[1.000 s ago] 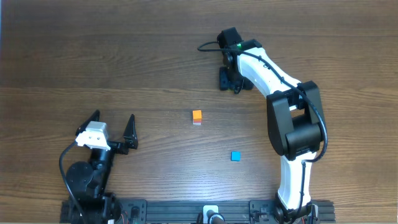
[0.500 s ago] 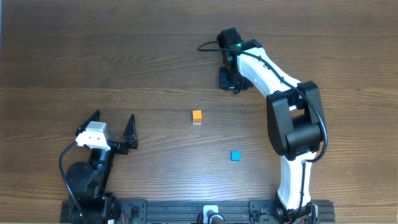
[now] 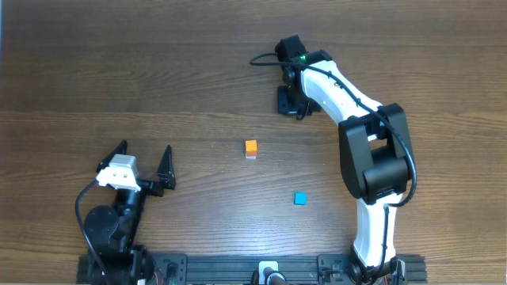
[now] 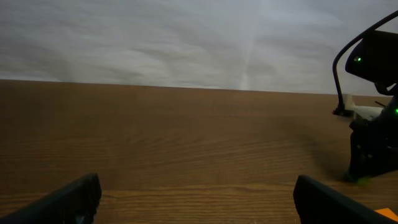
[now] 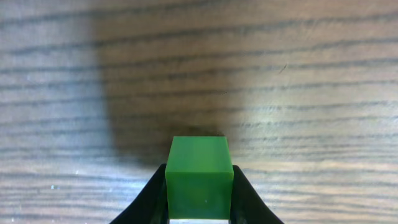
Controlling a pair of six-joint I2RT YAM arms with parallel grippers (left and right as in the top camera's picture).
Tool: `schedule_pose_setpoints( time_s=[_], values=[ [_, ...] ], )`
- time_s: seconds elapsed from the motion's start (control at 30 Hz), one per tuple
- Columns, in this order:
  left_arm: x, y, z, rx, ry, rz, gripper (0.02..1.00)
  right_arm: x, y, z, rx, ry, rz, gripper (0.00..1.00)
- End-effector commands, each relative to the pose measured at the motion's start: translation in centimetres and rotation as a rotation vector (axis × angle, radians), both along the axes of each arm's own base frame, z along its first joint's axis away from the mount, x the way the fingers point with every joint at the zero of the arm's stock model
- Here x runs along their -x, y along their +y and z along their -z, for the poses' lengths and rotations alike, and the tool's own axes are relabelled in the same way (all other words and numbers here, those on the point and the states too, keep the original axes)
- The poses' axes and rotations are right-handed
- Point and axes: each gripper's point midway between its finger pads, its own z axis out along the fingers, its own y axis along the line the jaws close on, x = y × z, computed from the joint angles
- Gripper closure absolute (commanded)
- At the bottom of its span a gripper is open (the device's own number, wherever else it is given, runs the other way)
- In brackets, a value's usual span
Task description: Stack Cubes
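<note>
A green cube [image 5: 199, 167] sits between the fingers of my right gripper [image 5: 199, 186], which is shut on it just over the wood at the far middle of the table. From above, that gripper [image 3: 291, 100] hides the cube. An orange cube [image 3: 251, 146] rests on a pale block near the table's centre. A blue cube [image 3: 300, 198] lies alone nearer the front, right of centre. My left gripper [image 3: 143, 150] stands open and holds nothing at the front left, far from all the cubes. Its fingers [image 4: 69, 200] frame bare wood.
The brown wooden table [image 3: 158, 71] stretches wide on all sides. The right arm [image 3: 372, 150] arcs along the right side, and it also appears far off in the left wrist view as the right arm [image 4: 373, 124]. A dark rail [image 3: 253, 265] runs along the front edge.
The right gripper with the green cube has edged very slightly to the left. The left arm and the other cubes have stayed put.
</note>
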Motion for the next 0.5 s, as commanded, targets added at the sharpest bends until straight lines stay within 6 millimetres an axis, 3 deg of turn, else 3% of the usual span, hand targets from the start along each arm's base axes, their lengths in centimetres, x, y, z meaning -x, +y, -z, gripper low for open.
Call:
schedule_pose_setpoints(
  time_s=[0.03, 0.1, 0.17, 0.27, 0.37, 0.4, 0.5],
  values=[
    [0.0, -0.2, 0.1, -0.014, -0.005, 0.013, 0.02, 0.1, 1.9, -5.2, -0.055, -0.085, -0.036, 0.899],
    [0.0, -0.2, 0.1, -0.014, -0.005, 0.013, 0.018, 1.1, 2.5, -7.7, -0.067, -0.111, -0.055, 0.908],
    [0.0, -0.2, 0.1, -0.014, -0.005, 0.013, 0.018, 3.2, 4.0, -11.7, -0.093, -0.156, -0.086, 0.921],
    [0.0, -0.2, 0.1, -0.014, -0.005, 0.013, 0.018, 5.6, 5.6, -14.8, -0.102, -0.2, -0.098, 0.934],
    [0.0, -0.2, 0.1, -0.014, -0.005, 0.013, 0.018, 7.7, 7.1, -16.4, -0.095, -0.229, -0.085, 0.939],
    [0.0, -0.2, 0.1, -0.014, -0.005, 0.013, 0.02, 9.1, 8.4, -16.5, -0.102, -0.221, -0.098, 0.943],
    [0.0, -0.2, 0.1, -0.014, -0.005, 0.013, 0.018, 11.1, 10.6, -15.8, -0.099, -0.188, -0.125, 0.952]
  ],
)
